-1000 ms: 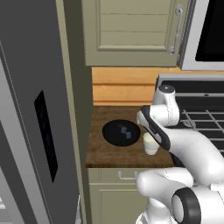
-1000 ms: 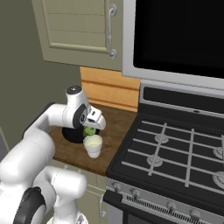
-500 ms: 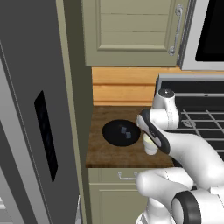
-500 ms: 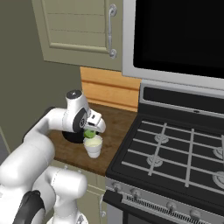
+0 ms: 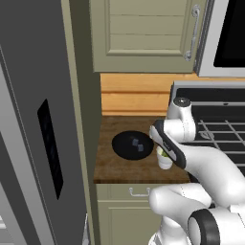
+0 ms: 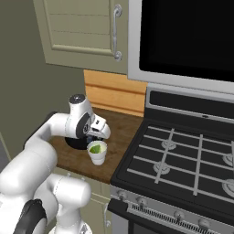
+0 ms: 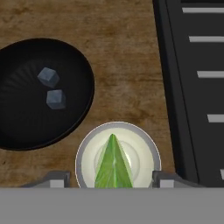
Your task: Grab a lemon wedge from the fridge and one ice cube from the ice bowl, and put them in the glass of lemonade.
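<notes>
My gripper (image 7: 111, 180) hovers straight above the glass of lemonade (image 7: 83, 153), jaws open and wider than the lemon wedge (image 7: 113, 164). The yellow-green wedge lies loose in the glass's mouth, touching neither fingertip. The right base view shows the wedge (image 6: 96, 148) inside the whitish glass (image 6: 97, 156) just under the gripper (image 6: 97, 138). The black ice bowl (image 7: 26, 124) sits beside the glass on the wooden counter, with two ice cubes (image 7: 48, 77) (image 7: 56, 99) in it. In the left base view the bowl (image 5: 125, 148) is left of the glass (image 5: 164, 162). The grey fridge (image 5: 33, 119) stands open at far left.
A black gas stove (image 6: 183, 155) borders the counter (image 7: 122, 52) on the right, close to the glass. A microwave (image 6: 183, 36) and a beige-green wall cabinet (image 5: 143, 33) hang above. The counter's front edge (image 5: 139, 181) lies just before the glass.
The jaws have opened and let go of the lemon wedge, which now rests in the glass. The hand has stayed over the glass, slightly lower.
</notes>
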Available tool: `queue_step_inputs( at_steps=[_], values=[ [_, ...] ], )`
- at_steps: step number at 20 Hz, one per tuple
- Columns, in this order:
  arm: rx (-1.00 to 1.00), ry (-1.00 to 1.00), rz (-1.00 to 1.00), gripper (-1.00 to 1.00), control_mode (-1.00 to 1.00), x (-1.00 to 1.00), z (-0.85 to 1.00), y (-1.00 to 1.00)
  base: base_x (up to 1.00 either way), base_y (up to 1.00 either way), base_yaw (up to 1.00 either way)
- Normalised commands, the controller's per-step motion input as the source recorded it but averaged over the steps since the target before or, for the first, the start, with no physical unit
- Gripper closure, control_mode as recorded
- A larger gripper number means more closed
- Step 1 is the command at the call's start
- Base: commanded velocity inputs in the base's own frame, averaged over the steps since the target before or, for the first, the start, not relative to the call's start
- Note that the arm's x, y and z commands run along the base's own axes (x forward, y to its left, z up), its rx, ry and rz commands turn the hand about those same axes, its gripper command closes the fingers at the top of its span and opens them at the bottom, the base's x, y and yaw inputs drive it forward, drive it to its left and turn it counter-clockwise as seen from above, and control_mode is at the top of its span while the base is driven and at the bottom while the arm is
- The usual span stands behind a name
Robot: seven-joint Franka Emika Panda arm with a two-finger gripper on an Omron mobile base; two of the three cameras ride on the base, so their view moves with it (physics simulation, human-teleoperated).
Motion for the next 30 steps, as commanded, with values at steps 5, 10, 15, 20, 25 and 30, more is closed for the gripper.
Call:
queue_step_inputs(
  at_steps=[5,10,15,20,25,30],
  values=[
    [0.0,0.0,0.0,-1.0,-1.0,0.0,0.0,0.0,0.0,0.0,0.0],
    [0.03,0.0,0.0,-1.0,-1.0,0.0,0.22,0.0,0.0,0.0,0.0],
    [0.09,-0.03,0.01,-1.0,-1.0,-0.1,0.44,0.0,0.0,0.0,0.0],
    [0.07,-0.07,0.04,-1.0,-1.0,-0.27,0.39,0.07,0.0,0.0,0.0],
    [0.01,-0.01,0.02,-1.0,-1.0,-0.02,0.2,0.46,0.0,0.0,0.0],
    [-0.06,0.11,0.08,-1.0,-1.0,0.06,-0.14,0.49,0.0,0.0,0.0]
  ],
)
